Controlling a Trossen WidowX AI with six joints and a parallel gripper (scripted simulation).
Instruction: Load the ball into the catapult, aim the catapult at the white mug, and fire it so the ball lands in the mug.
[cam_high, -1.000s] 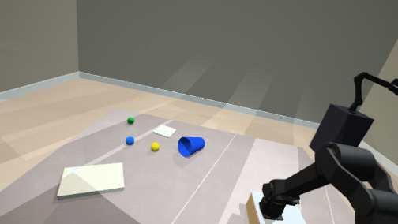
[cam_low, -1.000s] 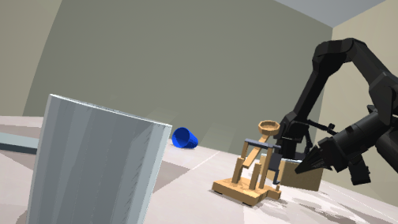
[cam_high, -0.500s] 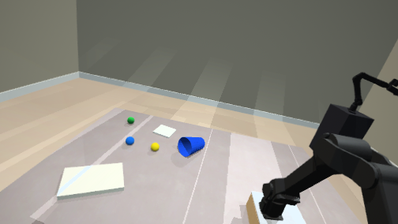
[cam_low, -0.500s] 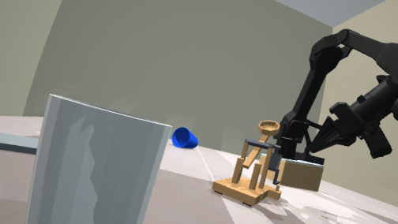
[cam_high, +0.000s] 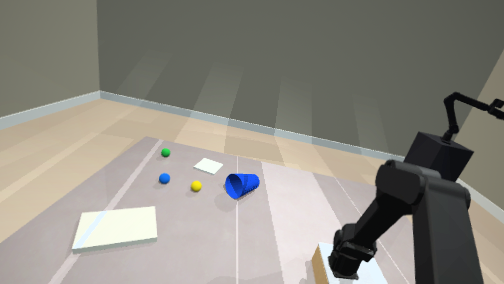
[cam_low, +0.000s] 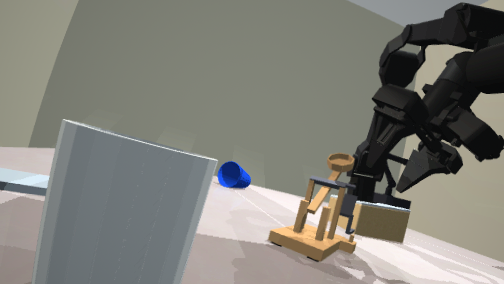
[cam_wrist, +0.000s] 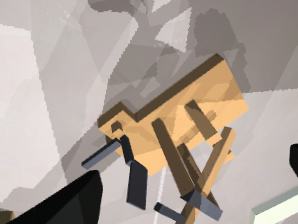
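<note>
The wooden catapult (cam_low: 305, 242) (cam_wrist: 175, 135) stands upright. Its arm slants up, and the cup (cam_low: 340, 161) at its top shows no ball over the rim. The cup is outside the wrist view. The white mug (cam_low: 120, 210) looks light grey and stands upright, large at the left of the exterior view; its inside is hidden. No ball for the catapult shows in any view. My gripper (cam_wrist: 196, 167) is open and empty, above and beside the catapult, fingers at either side of the wrist view. It is not in the top view.
A blue cup (cam_high: 245, 185) (cam_low: 232, 175) lies on its side. Green (cam_high: 166, 152), blue (cam_high: 164, 178) and yellow (cam_high: 196, 186) balls lie near it. A large pale slab (cam_high: 117, 227) and a small one (cam_high: 208, 166) lie flat. A box (cam_low: 382, 222) stands behind the catapult.
</note>
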